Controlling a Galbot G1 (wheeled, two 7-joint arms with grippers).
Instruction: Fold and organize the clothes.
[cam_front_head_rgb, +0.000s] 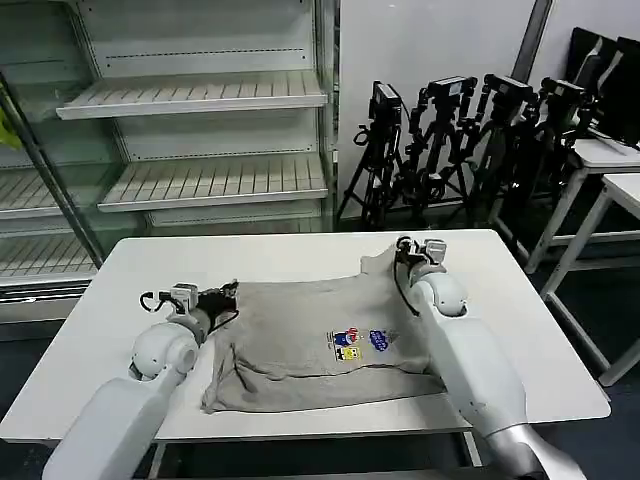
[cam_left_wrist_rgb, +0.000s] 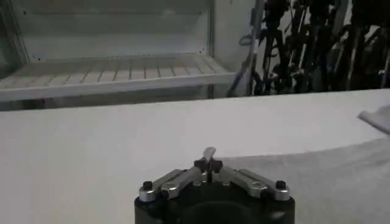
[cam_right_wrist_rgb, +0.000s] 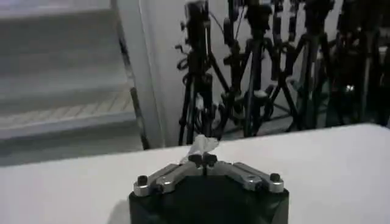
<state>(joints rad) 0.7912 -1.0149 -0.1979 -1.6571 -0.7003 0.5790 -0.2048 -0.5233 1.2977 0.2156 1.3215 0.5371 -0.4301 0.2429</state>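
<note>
**What the views cut off or hide**

The right arm (cam_front_head_rgb: 470, 360) covers the T-shirt's (cam_front_head_rgb: 300, 345) right edge. In the left wrist view the shirt runs off the frame. The chest print (cam_front_head_rgb: 360, 343) is too small to read. The tripods (cam_right_wrist_rgb: 256, 67) are cropped at the top.

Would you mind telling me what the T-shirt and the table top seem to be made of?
T-shirt: soft grey knit, probably cotton; it wrinkles and bunches limply at its edges. Table top: smooth, hard white board, likely laminate, with a matte, even surface.
</note>
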